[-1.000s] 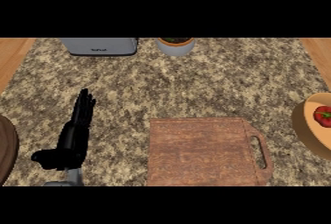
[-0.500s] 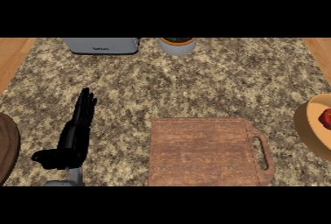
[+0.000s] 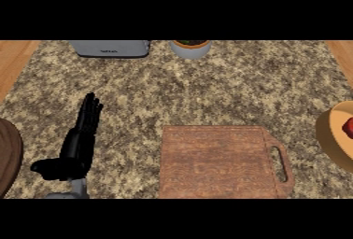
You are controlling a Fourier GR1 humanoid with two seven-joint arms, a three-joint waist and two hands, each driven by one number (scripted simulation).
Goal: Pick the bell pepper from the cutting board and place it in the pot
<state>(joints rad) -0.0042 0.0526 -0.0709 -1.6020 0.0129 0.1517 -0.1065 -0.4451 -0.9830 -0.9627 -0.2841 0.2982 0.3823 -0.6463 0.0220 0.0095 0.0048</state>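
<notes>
Far right of my left hand [image 3: 77, 140], which rested with fingers straight, the bell pepper [image 3: 348, 126] sat in the pot [image 3: 331, 137], half cut off. I saw no right hand. Panning blindly risked bumping that pot off the cutting board [image 3: 217, 161] side.

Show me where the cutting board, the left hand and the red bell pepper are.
cutting board [image 3: 217, 161]: head view, middle of its bare top.
left hand [image 3: 81, 135]: head view, on the straight fingers.
bell pepper [image 3: 348, 127]: head view, red part at the right edge.
</notes>
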